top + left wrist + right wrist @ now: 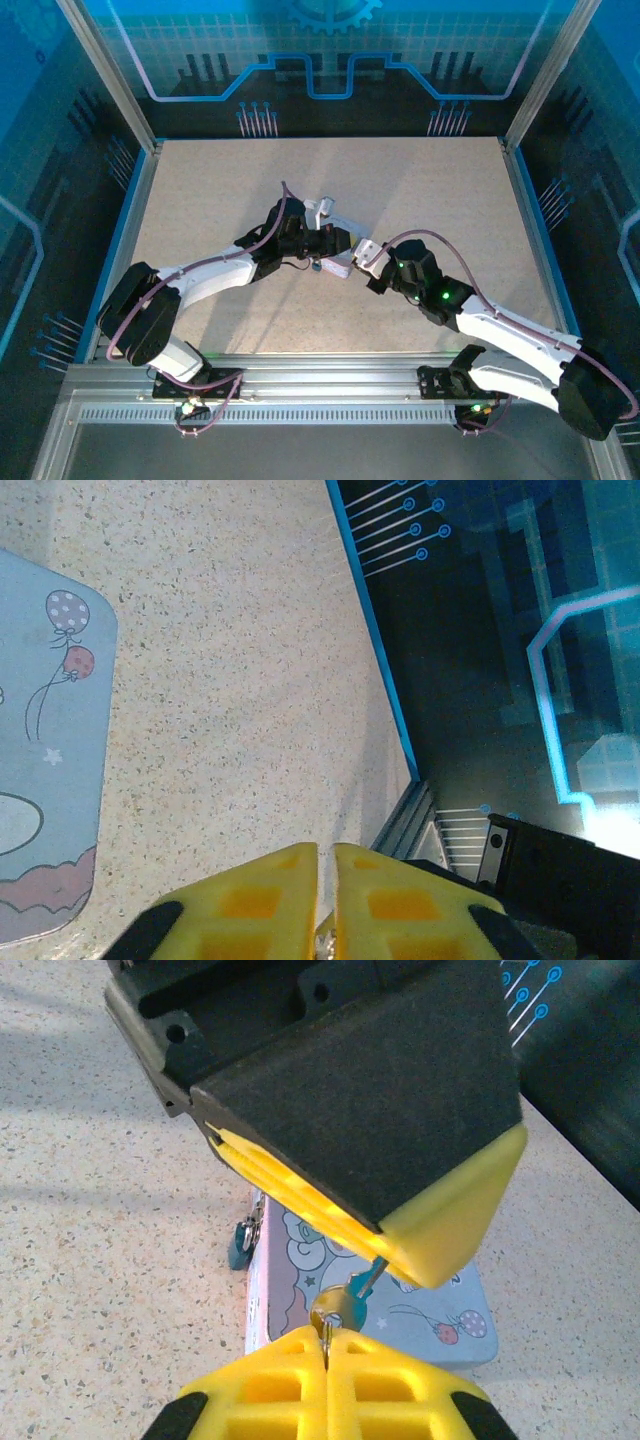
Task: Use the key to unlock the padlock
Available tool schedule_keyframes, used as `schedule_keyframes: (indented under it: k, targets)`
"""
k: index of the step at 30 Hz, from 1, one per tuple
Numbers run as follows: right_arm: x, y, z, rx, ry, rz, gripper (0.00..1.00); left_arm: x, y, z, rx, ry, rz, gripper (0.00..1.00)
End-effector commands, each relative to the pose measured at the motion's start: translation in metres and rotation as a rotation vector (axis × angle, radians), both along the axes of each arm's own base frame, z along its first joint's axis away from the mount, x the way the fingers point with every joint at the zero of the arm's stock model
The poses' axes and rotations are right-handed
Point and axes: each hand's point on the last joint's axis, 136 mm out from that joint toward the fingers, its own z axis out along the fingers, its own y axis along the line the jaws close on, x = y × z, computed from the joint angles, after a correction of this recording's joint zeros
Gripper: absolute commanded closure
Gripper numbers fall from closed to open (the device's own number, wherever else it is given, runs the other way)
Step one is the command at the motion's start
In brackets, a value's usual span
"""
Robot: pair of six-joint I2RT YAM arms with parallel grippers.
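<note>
Seemingly mid-handover above the tin (pixel 430 1315), left gripper (pixel 326 865) and right gripper (pixel 326 1355) both pinch the key (pixel 338 1308); next, line it up with the padlock (pixel 241 1245).

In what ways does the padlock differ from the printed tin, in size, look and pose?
Size: the padlock is tiny, while the tin is many times larger.
Look: the padlock is plain bluish-grey, while the tin is pale and printed with cartoon balloons.
Pose: the tin lies flat on the table, while the padlock sits against the tin's side edge.
Shared: they sit together, and both look bluish.
</note>
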Motion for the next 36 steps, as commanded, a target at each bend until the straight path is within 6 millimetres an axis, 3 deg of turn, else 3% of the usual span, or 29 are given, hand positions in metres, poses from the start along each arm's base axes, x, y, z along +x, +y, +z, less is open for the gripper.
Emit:
schedule_keyframes:
  k: [1,3,8,16,23,30,36]
  targets:
    - [-0.005,0.003,0.003,0.029,0.003,0.014,1.0,0.002,-0.005,0.016,-0.011,-0.042,-0.009,0.94]
    - [-0.004,0.003,0.005,0.05,0.019,0.006,1.0,0.002,-0.004,0.018,-0.012,-0.052,-0.011,1.0]
    - [-0.001,-0.003,0.019,0.212,0.129,-0.016,0.75,0.003,-0.003,0.03,-0.013,-0.116,-0.015,1.0]
    - [0.011,-0.031,0.049,0.639,0.432,-0.038,0.53,0.007,-0.003,0.054,-0.037,-0.272,-0.024,1.0]
    - [0.005,-0.039,0.084,0.828,0.494,0.072,0.36,0.004,-0.006,0.078,-0.08,-0.435,-0.061,1.0]
    - [0.001,-0.034,0.101,0.904,0.586,0.142,0.33,0.002,-0.008,0.105,-0.143,-0.543,-0.074,1.0]
    - [0.002,-0.027,0.102,0.908,0.643,0.18,0.35,0.001,-0.01,0.109,-0.157,-0.538,-0.083,1.0]
